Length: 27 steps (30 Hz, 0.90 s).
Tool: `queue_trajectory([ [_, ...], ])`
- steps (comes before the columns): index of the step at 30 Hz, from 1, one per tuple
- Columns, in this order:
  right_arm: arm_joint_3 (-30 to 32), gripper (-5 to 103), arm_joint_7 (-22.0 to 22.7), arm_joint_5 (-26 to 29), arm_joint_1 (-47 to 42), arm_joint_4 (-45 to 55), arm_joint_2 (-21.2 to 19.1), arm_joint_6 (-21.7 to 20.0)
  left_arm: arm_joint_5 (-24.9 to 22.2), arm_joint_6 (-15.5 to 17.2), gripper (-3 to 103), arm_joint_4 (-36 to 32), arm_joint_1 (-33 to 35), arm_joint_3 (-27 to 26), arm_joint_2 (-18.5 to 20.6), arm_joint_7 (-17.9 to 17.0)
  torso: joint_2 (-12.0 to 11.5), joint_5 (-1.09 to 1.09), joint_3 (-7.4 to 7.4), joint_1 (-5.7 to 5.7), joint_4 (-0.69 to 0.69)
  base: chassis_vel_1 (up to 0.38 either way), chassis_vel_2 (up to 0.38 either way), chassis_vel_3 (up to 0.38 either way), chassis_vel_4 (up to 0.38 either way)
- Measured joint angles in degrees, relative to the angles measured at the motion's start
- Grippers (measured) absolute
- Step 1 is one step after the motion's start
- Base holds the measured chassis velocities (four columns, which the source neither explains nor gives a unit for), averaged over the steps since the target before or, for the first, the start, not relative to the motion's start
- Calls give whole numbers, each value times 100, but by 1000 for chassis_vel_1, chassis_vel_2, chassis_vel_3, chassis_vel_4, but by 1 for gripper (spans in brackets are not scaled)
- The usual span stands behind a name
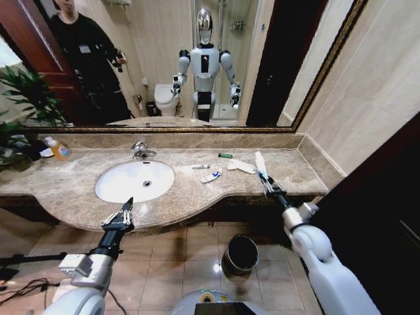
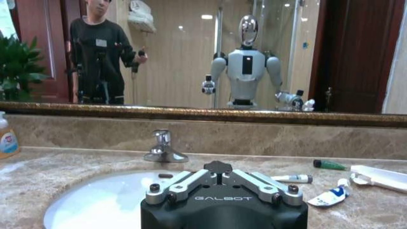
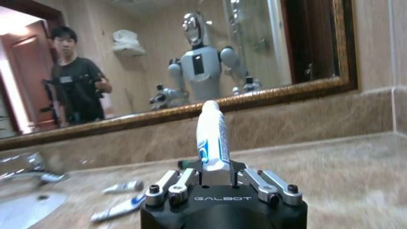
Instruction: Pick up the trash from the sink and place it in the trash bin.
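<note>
The white oval sink (image 1: 125, 187) is sunk in the brown marble top, with a chrome tap (image 1: 140, 151) behind it. My right gripper (image 1: 266, 180) hovers over the counter's right end, shut on a white tube with blue marks (image 3: 212, 133) that stands up out of the jaws. More trash lies on the counter right of the basin: a small tube (image 1: 201, 167), a white-and-blue tube (image 1: 211, 176), a green piece (image 1: 225, 155) and a white wrapper (image 1: 241, 166). My left gripper (image 1: 120, 214) hangs shut at the counter's front edge, before the sink. The dark trash bin (image 1: 240, 254) stands on the floor below.
An amber soap bottle (image 1: 59, 149) and a plant (image 1: 26, 98) sit at the counter's far left. A framed mirror (image 1: 164, 65) spans the wall behind the counter. A dark door (image 1: 380, 210) stands close on the right. Cables lie on the tiled floor at the left.
</note>
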Motion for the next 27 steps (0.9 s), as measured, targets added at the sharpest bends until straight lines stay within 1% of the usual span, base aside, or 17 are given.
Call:
queue_trajectory([
  [1,136,26,-317,140,-398,-48,-1,234,0,0,0,0,0,0,0,0,0,-1,0,0,0,0,0,0,0],
  [2,136,26,-317,140,-398,-48,-1,234,0,0,0,0,0,0,0,0,0,-1,0,0,0,0,0,0,0],
  [3,158,26,-402,176,-532,-81,0,326,0,0,0,0,0,0,0,0,0,0,0,0,0,0,0,0,0],
  [4,205,26,-636,226,-864,-186,2,585,0,0,0,0,0,0,0,0,0,0,0,0,-1,0,0,0,0],
  [5,218,26,-799,238,-1033,-271,4,751,0,0,0,0,0,0,0,0,0,-1,0,0,-1,0,0,0,0],
  [6,218,26,-799,238,-1033,-271,4,751,0,0,0,0,0,0,0,0,0,-1,0,0,-1,0,0,0,0],
  [7,218,26,-1036,239,-1180,-407,16,974,0,0,0,0,0,0,0,1,0,-1,0,0,-1,0,0,0,0],
  [8,218,26,-1166,239,-1231,-486,28,1085,0,0,0,0,0,0,0,0,0,0,0,0,-1,0,0,0,0],
  [9,190,26,-1460,238,-1310,-714,70,1345,0,0,0,0,0,0,0,1,0,-1,0,0,0,0,0,0,0],
  [10,165,26,-1536,231,-1326,-805,86,1420,0,0,0,0,0,0,0,0,0,-1,0,0,0,0,0,0,0],
  [11,165,26,-1536,231,-1326,-805,86,1420,0,0,0,0,0,0,0,0,0,-1,0,0,0,0,0,0,0],
  [12,111,26,-1620,206,-1337,-976,115,1520,0,0,0,0,0,0,0,0,0,-1,0,0,0,0,0,0,0],
  [14,-101,26,-1682,-15,-1238,-1612,213,1869,0,0,0,0,0,0,0,0,0,-1,0,0,0,0,0,0,0],
  [15,-101,26,-1682,-15,-1238,-1612,213,1869,0,0,0,0,0,0,0,0,0,-1,0,0,0,0,0,0,0],
  [17,-247,26,-1661,-331,-1056,-2202,303,2092,0,0,0,0,0,0,0,0,0,1,1,0,0,0,0,0,0],
  [22,-468,26,-1390,-623,-831,-2933,410,2138,0,0,0,0,0,0,0,0,-1,0,1,1,0,0,0,0,0],
  [27,-543,26,-1351,-799,-663,-3267,529,2094,0,0,0,0,0,0,0,0,0,-1,1,1,0,0,0,0,0],
])
